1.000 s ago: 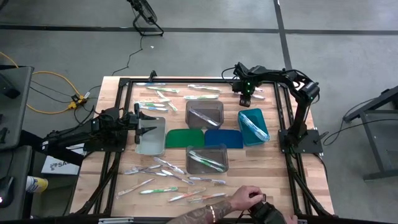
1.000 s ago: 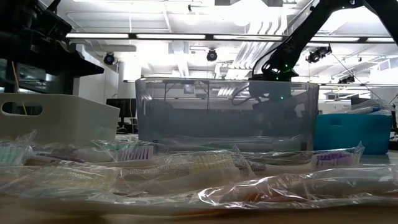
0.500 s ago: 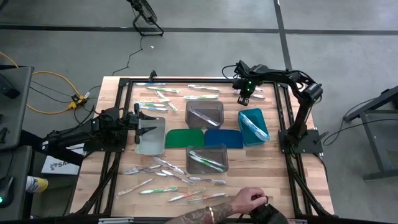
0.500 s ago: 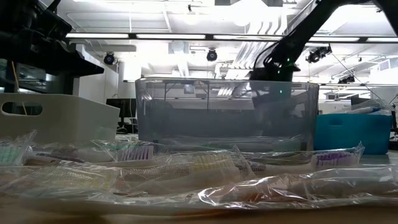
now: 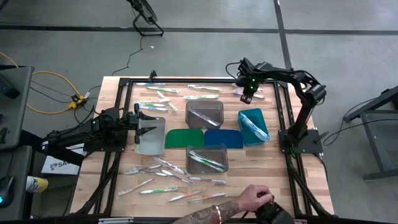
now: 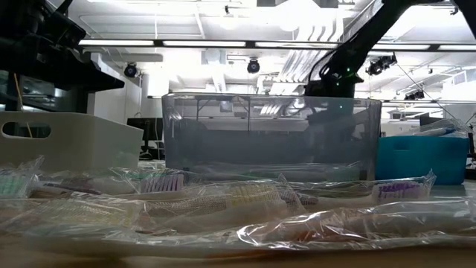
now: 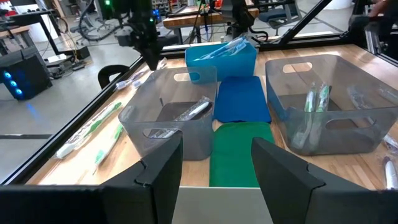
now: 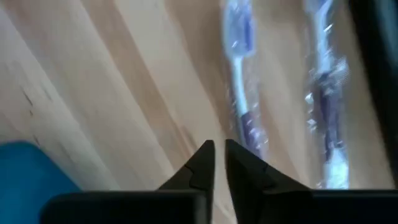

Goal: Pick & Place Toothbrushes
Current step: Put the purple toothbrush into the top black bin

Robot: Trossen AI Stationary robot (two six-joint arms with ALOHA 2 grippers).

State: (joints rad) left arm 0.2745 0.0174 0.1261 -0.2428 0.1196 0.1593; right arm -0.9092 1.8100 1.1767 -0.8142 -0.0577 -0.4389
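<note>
Wrapped toothbrushes lie flat on the wooden table in a far-left cluster [image 5: 158,96], a near cluster [image 5: 165,177] and a few at the far right [image 5: 257,93]. Others lie inside the two grey bins [image 5: 204,113] [image 5: 208,159] and the teal bin [image 5: 253,126]. My right gripper [image 5: 247,94] hovers low over the far-right ones, and its fingers [image 8: 218,152] are shut beside a purple-accented toothbrush [image 8: 244,93]; whether they touch it, I cannot tell. My left gripper [image 5: 144,127] [image 7: 217,168] waits open over the clear-white bin [image 5: 151,135].
A green mat [image 5: 185,138] and a blue mat [image 5: 224,138] lie between the bins. A person's tattooed arm and hand [image 5: 249,200] reach in at the table's near edge. A black frame [image 5: 283,112] borders the table. Bare wood shows beside the teal bin [image 8: 25,174].
My right gripper has risen a little, staying over the far-right toothbrushes. The person's hand at the near edge has moved slightly to the right.
</note>
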